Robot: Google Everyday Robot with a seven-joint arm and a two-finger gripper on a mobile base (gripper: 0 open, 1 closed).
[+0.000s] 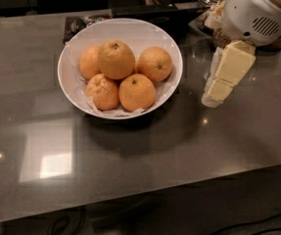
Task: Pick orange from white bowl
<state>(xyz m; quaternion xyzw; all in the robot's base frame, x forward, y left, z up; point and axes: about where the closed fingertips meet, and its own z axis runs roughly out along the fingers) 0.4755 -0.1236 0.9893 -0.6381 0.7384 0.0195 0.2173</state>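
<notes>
Judging the orange (115, 58) from here, I expect a firm, fairly heavy fruit with some give under its dimpled skin. That bumpy surface should offer decent friction, but the round shape can roll out of a shallow pinch. It sits highest in the white bowl (130, 31), toward the back, resting on the fruit around it. I would take hold across its widest part, coming from above, since its top is clear and its flanks touch neighbours.

The bowl holds 5 pieces in all: the pale big one plus 4 smaller oranges (136, 92), deeper in colour, packed close together on crinkled paper (114, 112). Lifting the top one may let the others shift.

My gripper (214, 96) hangs well above the table (130, 170) to the right of the bowl, outside its rim and holding nothing. It is spread wide open.
</notes>
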